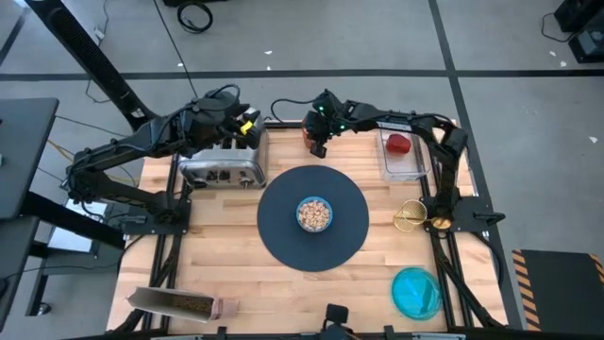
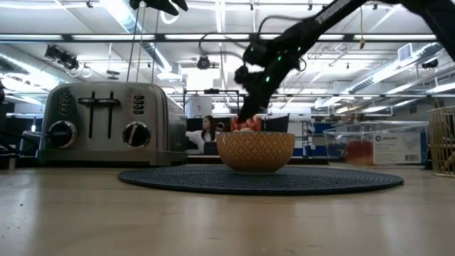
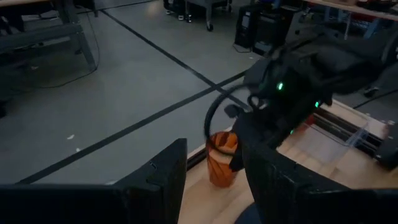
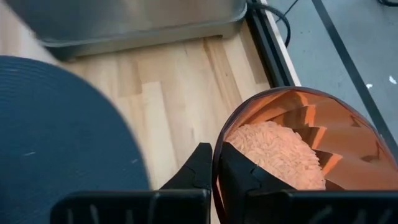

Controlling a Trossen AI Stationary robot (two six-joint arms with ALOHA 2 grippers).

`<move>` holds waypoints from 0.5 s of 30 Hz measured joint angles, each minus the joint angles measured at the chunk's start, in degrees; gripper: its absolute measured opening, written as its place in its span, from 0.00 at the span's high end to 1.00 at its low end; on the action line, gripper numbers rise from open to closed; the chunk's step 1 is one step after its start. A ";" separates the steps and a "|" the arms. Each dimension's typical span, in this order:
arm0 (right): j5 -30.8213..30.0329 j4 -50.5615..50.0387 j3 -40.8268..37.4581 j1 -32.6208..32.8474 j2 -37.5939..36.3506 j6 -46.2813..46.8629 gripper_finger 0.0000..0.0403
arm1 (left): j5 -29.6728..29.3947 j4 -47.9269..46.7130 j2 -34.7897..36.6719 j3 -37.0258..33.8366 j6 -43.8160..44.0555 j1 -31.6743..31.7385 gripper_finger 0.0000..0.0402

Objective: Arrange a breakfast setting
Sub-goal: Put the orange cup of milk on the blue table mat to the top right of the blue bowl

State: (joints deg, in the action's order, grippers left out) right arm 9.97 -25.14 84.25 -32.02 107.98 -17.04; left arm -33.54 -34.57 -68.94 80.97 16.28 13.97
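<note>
High view: bowl point(image 1: 314, 213) sat centred on the mat point(image 1: 283, 236); right gripper point(image 1: 317, 144) was at the cup point(image 1: 310, 132) by the tabletop's point(image 1: 236, 274) far edge, beside the toaster point(image 1: 223, 162); left gripper point(image 1: 247, 127) hovered over the toaster, jaws released. Fruit point(image 1: 400, 144) lay in a clear box point(image 1: 404, 170); plate point(image 1: 415, 293) sat at the near right. Right wrist view: jaws clenched on the cup's rim, one finger point(image 4: 239, 180) inside, one outside.

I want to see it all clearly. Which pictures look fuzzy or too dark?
In the low view the bowl looks sharp, but the room behind is soft and the ceiling lights glare. In the left wrist view the arm's own fingers are dark, blurry shapes, while the orange cup shows fairly well. In the right wrist view the cup is crisp and the mat is slightly blurred.
</note>
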 joint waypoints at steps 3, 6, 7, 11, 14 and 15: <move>-0.04 -3.15 -0.92 0.72 -4.30 -0.06 0.96 | -0.04 0.11 0.12 0.02 0.04 -0.95 0.60; -0.06 -3.63 -4.39 2.01 -10.05 0.70 0.96 | -0.02 0.04 0.07 0.02 0.04 -1.50 0.60; -0.03 -3.65 -5.79 2.65 -12.16 1.05 0.96 | -0.09 0.07 0.08 0.02 0.04 -1.74 0.60; -0.95 -4.55 -12.77 6.71 -20.14 3.66 0.96 | -0.07 0.08 0.08 0.02 0.06 -2.65 0.60; -4.70 -6.18 -17.52 11.28 -24.86 5.61 0.96 | -0.02 0.07 0.08 0.02 0.06 -3.31 0.60; -5.80 -6.27 -19.02 12.76 -26.17 6.76 0.96 | -0.02 0.09 0.08 0.02 0.06 -3.53 0.60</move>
State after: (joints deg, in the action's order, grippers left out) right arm 4.17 -31.41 65.22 -19.26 81.81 -10.28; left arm -33.56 -34.48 -68.86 80.99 16.34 10.44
